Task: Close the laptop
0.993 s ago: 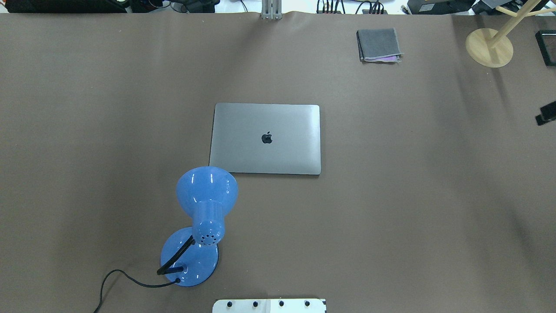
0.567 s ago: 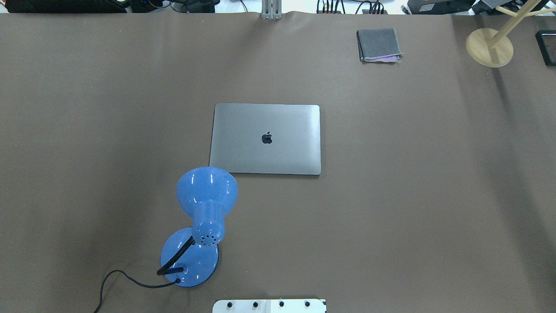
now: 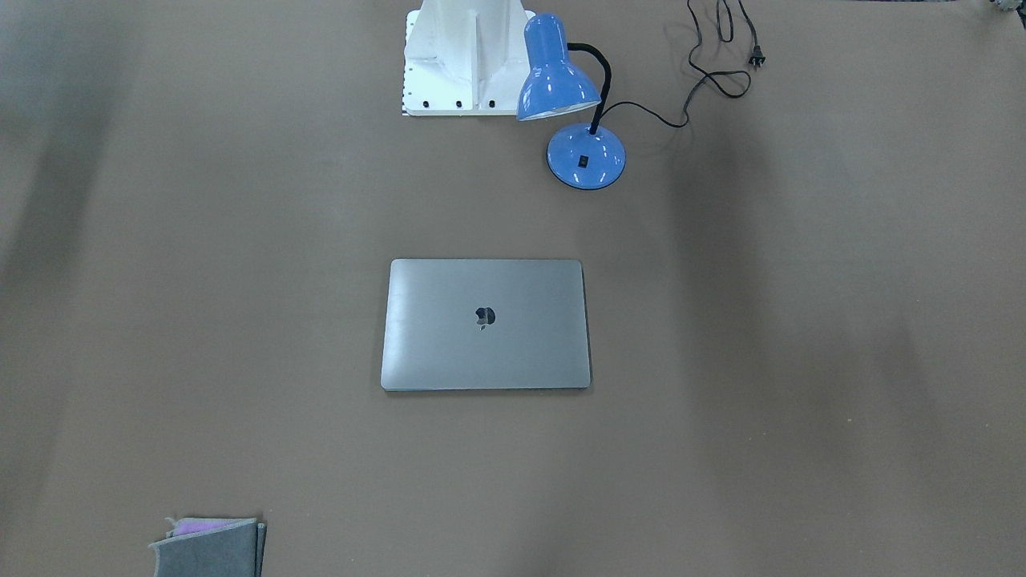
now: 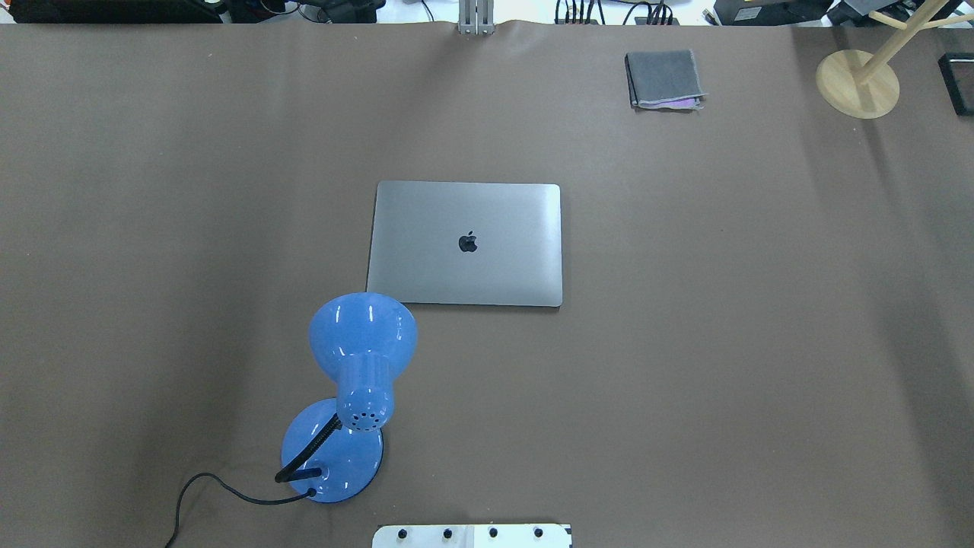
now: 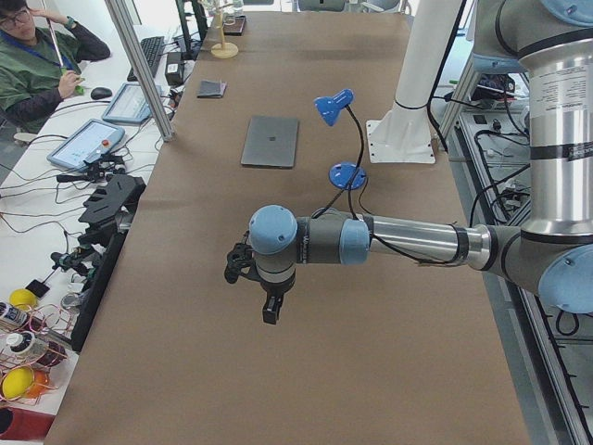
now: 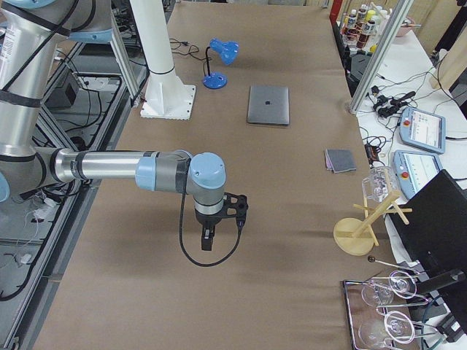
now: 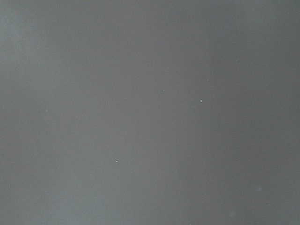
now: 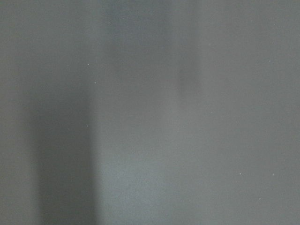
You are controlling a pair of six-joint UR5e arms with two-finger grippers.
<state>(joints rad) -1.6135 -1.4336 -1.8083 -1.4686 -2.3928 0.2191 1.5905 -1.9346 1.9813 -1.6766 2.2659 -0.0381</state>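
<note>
The space-grey laptop [image 4: 465, 259] lies shut and flat at the middle of the brown table, lid up with the apple logo showing. It also shows in the front-facing view [image 3: 486, 344] and both side views [image 5: 271, 141] [image 6: 268, 104]. My left gripper [image 5: 268, 311] hangs over the table's left end, far from the laptop. My right gripper [image 6: 206, 239] hangs over the right end, also far from it. Both show only in side views, so I cannot tell whether they are open or shut. The wrist views show only bare table.
A blue desk lamp [image 4: 361, 342] stands near the laptop's near-left corner, its cord [image 4: 198, 487] trailing left. A folded grey cloth [image 4: 663, 78] lies at the far right. A wooden stand [image 4: 857, 82] is at the far right corner. The robot's white base [image 4: 472, 535] is at the near edge.
A dark part of the right gripper at the overhead view's right edge has moved out of that view. The laptop has not moved.
</note>
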